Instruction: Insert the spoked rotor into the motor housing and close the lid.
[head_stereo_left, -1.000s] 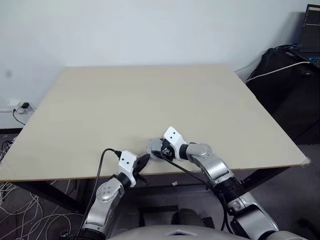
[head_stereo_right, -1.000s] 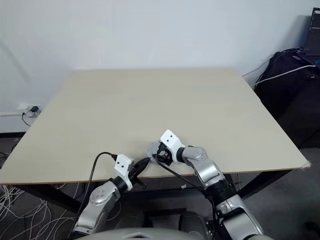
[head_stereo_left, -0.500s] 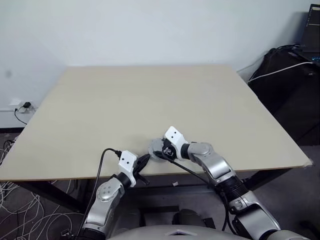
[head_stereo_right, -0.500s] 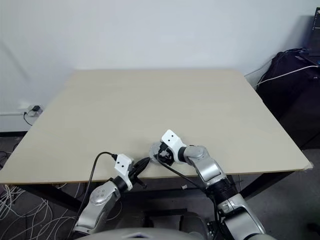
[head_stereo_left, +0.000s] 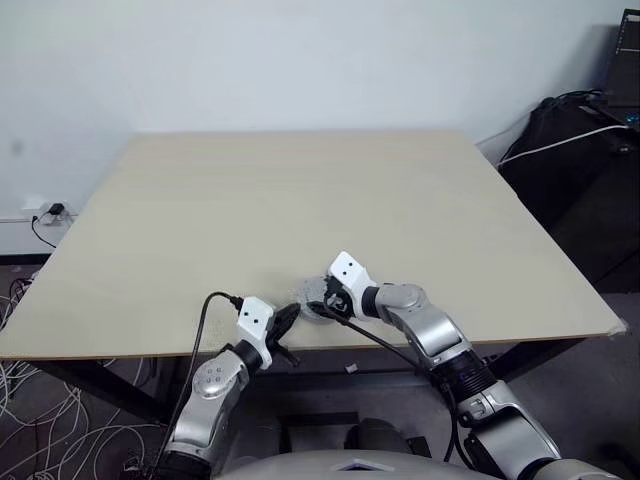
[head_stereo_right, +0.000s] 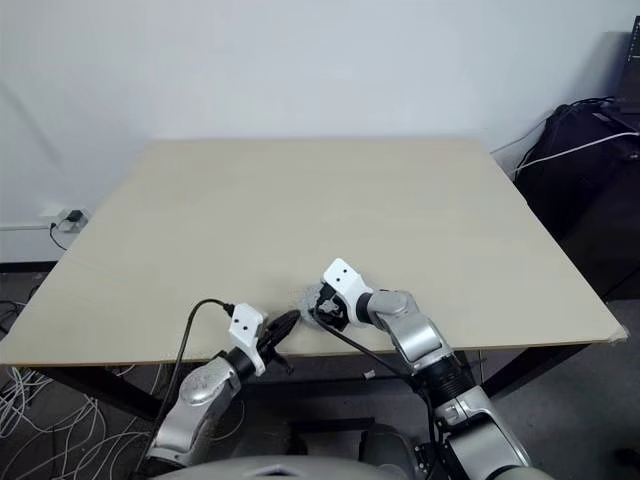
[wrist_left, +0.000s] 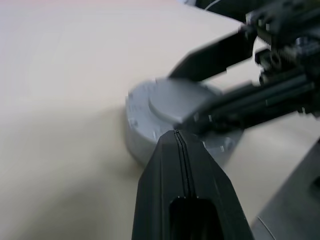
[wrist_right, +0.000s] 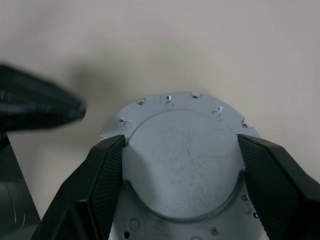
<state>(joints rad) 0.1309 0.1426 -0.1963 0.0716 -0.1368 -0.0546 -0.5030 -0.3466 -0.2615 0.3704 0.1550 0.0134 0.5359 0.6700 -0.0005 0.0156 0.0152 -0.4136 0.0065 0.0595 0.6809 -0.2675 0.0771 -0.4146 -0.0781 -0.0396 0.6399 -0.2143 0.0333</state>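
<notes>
At the table's (head_stereo_left: 150, 250) near edge, right gripper (wrist_right: 182, 165) is straddling the lid (wrist_right: 182, 150); seat it squarely. Left gripper (wrist_left: 177, 150), clenched empty, is moving free alongside.

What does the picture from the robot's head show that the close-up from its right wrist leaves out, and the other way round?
Head view: the whole table, both arms, the wall, cables and dark bags at the right. Right wrist view: the grey metal assembly's raised round centre, scratches and small rim holes, with the right gripper's fingers on either side of that centre. Both: the assembly near the table's front edge, the right gripper at it, the shut left gripper beside it.
</notes>
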